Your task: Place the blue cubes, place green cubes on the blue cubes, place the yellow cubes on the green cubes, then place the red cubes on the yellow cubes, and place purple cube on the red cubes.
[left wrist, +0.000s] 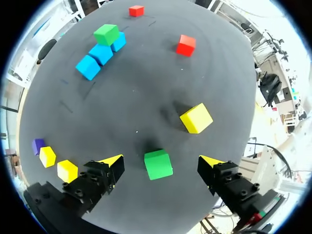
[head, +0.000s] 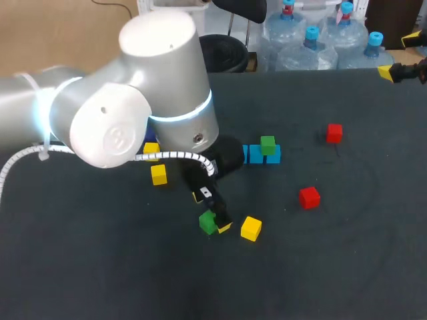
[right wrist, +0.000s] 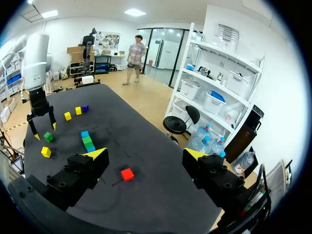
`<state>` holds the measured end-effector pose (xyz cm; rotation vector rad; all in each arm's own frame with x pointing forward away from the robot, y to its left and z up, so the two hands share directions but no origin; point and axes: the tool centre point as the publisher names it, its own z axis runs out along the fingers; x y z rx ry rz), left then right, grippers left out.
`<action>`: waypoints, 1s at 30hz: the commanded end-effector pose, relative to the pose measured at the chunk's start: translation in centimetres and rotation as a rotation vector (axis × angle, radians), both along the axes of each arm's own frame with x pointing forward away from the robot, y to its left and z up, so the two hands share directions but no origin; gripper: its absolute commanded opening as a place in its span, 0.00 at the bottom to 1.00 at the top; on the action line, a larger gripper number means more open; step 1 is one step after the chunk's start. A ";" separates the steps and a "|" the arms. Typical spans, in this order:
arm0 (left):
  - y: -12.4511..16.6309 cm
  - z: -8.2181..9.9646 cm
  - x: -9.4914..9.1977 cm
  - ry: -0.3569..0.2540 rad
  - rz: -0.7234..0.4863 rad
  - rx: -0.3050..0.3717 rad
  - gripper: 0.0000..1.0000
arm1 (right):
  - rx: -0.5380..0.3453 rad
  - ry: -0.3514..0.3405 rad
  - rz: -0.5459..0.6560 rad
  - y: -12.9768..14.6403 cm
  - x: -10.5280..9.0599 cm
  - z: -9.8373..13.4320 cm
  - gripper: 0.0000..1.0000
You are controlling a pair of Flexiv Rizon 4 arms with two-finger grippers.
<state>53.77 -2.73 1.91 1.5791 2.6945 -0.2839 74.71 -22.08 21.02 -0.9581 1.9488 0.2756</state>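
The left gripper [left wrist: 162,161] hangs low over the dark cloth-covered table [head: 333,267], its yellow-tipped fingers spread wide on either side of a loose green cube [left wrist: 158,164], which sits on the cloth between them with a gap at each side and neither finger touching it. Just beyond that cube lies a single yellow cube [left wrist: 196,118]. Farther ahead, a short row of light blue cubes [left wrist: 101,52] carries a second green cube [left wrist: 106,34] on top. Two red cubes lie apart from the row, the nearer red cube [left wrist: 185,45] out in the open and the farther red cube [left wrist: 136,10] toward the table's far edge. Off to one side of the left gripper, two more yellow cubes [left wrist: 67,170] rest close together with a small purple cube [left wrist: 38,146] just beyond them. The right gripper [right wrist: 145,155] is held up at the table's far right corner, well away from the cubes, its fingers wide apart and holding nothing.
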 end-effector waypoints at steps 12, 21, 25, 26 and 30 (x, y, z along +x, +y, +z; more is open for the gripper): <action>0.3 -1.7 1.1 0.014 0.013 0.038 0.44 | 0.000 0.000 0.000 0.0 0.0 0.0 1.00; 0.8 -1.2 1.4 0.008 -0.006 0.062 0.00 | 0.000 0.000 0.000 0.0 0.0 0.0 1.00; 0.9 0.0 1.9 -0.014 -0.057 0.055 0.00 | 0.000 0.000 0.000 0.0 0.0 0.0 1.00; 0.8 0.6 2.3 -0.028 -0.082 0.054 0.00 | 0.000 0.000 0.000 0.0 0.0 0.0 1.00; 0.6 3.1 4.3 -0.084 -0.231 0.021 0.00 | 0.000 0.000 0.000 0.0 0.0 0.0 1.00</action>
